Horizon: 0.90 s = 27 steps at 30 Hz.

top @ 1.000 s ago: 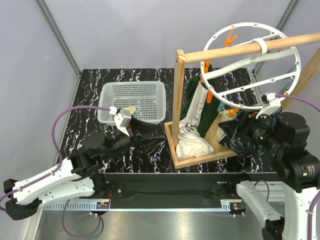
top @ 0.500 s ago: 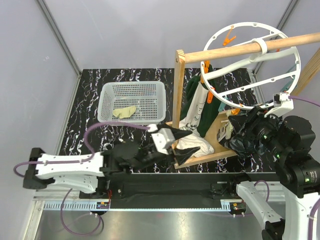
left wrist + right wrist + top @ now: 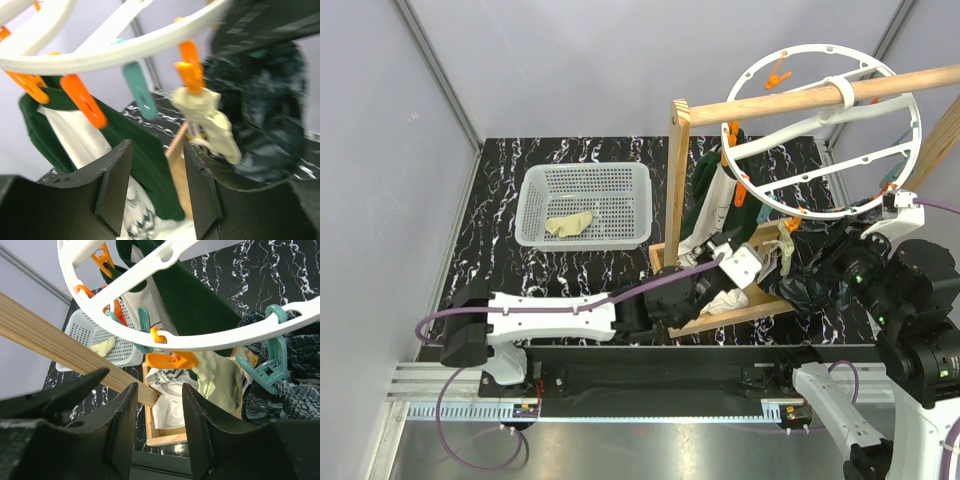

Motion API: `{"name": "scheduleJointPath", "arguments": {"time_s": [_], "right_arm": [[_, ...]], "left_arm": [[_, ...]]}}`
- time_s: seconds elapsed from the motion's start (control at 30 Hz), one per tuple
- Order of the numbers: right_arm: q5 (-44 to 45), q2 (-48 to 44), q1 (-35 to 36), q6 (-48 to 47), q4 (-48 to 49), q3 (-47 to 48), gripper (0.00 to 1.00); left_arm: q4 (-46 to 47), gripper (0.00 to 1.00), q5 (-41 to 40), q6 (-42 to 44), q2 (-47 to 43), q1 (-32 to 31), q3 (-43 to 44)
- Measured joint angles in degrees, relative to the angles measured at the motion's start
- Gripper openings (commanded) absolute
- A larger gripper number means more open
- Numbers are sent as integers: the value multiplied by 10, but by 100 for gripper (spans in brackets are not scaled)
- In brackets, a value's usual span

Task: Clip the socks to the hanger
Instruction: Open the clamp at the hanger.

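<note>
Cream-yellow and thin, one sock (image 3: 207, 117) is hanging from an orange peg (image 3: 189, 60) under the hanger (image 3: 100, 57) rim; it seems to be clipped, though blur is hiding the bite. The second sock (image 3: 569, 223) is lying in the basket (image 3: 535, 185), well left of the hanger. The left gripper (image 3: 156, 175) is gaping empty just below the hanger, and the right gripper (image 3: 157, 410) is spread empty beneath its rim. Fetching the basket sock is probably next. The wooden rod (image 3: 790, 97) and the hung garment (image 3: 705, 200) are crowding the hanger's left side.
</note>
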Motion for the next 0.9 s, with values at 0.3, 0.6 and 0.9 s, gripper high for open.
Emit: {"name": "scheduleJointPath", "arguments": {"time_s": [0.3,0.6,0.9], "right_arm": [[-52,-11,0,-8,0,4,46],[-137,-12,0,-8,19,-26,46],[-138,-14,0,-5,21,-26,45]], "left_arm": [[4,52,3,5,51,41,71],[3,55,7,-15,53,46,71],[0,54,17,-36,75,63,75]]}}
